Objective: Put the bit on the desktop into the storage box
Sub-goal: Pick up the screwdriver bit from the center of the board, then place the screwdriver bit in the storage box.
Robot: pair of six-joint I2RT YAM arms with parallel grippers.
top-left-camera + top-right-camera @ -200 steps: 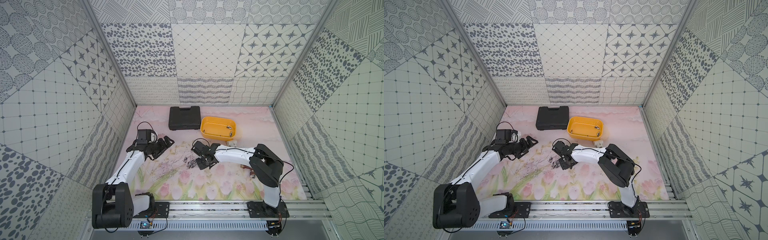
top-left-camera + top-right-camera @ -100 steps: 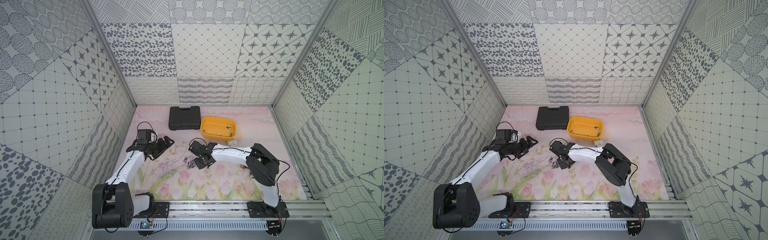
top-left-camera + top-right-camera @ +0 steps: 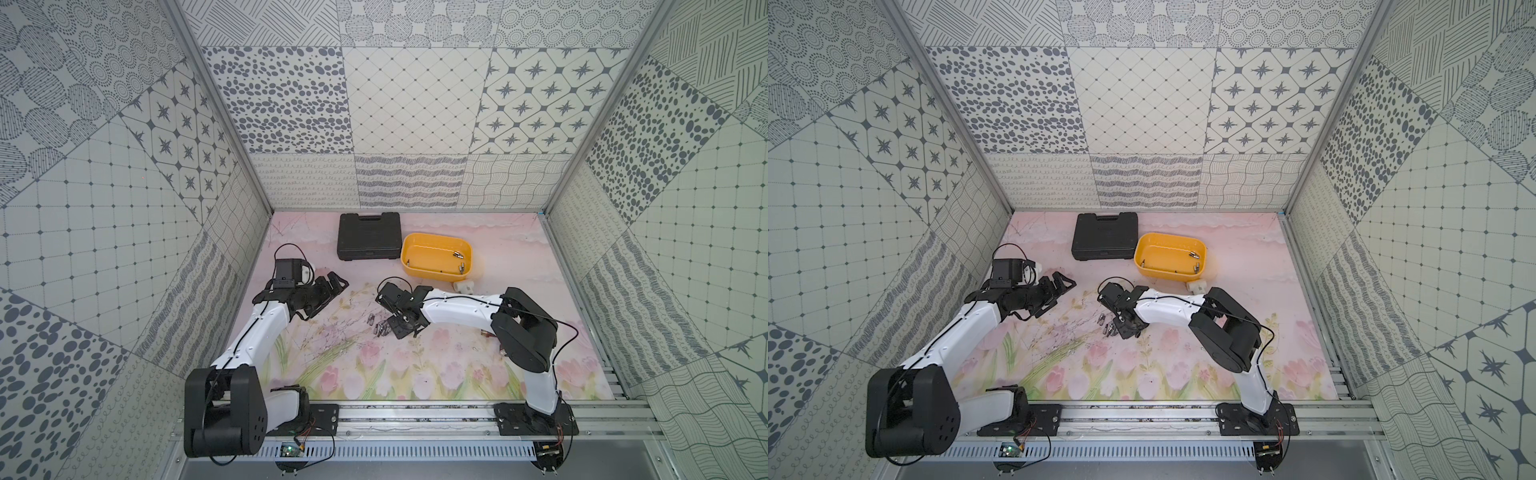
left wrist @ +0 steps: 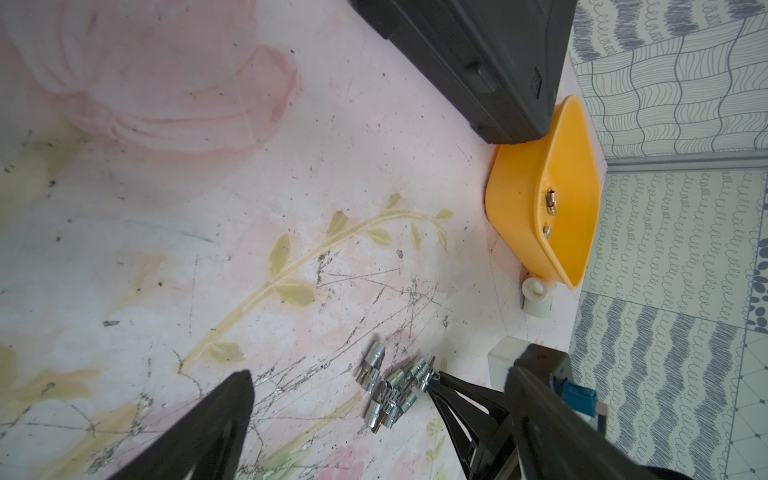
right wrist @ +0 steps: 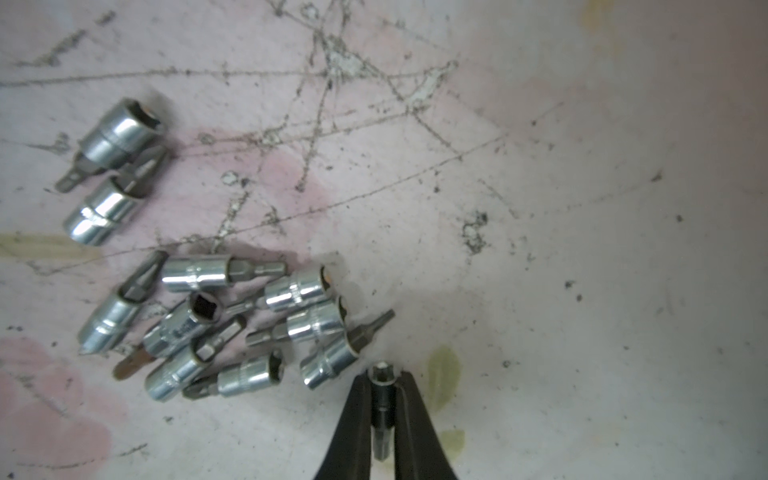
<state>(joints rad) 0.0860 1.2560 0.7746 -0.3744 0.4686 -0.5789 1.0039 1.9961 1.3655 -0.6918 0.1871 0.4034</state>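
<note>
Several silver bits lie in a pile [image 3: 379,329] [image 3: 1108,329] [image 5: 216,324] on the flowered desktop. My right gripper [image 3: 392,330] [image 3: 1121,331] [image 5: 381,376] is down at the pile's edge, shut on one small dark bit [image 5: 381,399] held between its black fingers. The yellow storage box [image 3: 432,273] [image 3: 1167,272] [image 4: 523,208] stands behind it, with a few bits [image 3: 457,254] inside. My left gripper [image 3: 330,286] [image 3: 1061,283] hovers open and empty, left of the pile; both fingers show in the left wrist view.
A closed black tool case [image 3: 368,236] [image 3: 1104,236] [image 4: 478,54] lies just left of the box. A small white piece [image 3: 463,286] [image 3: 1198,286] [image 4: 537,299] sits on the desktop beside the box's front right corner. Patterned walls enclose the desktop.
My right gripper has shifted a little left to the pile's edge and closed its jaws on a bit. The left arm has not moved.
</note>
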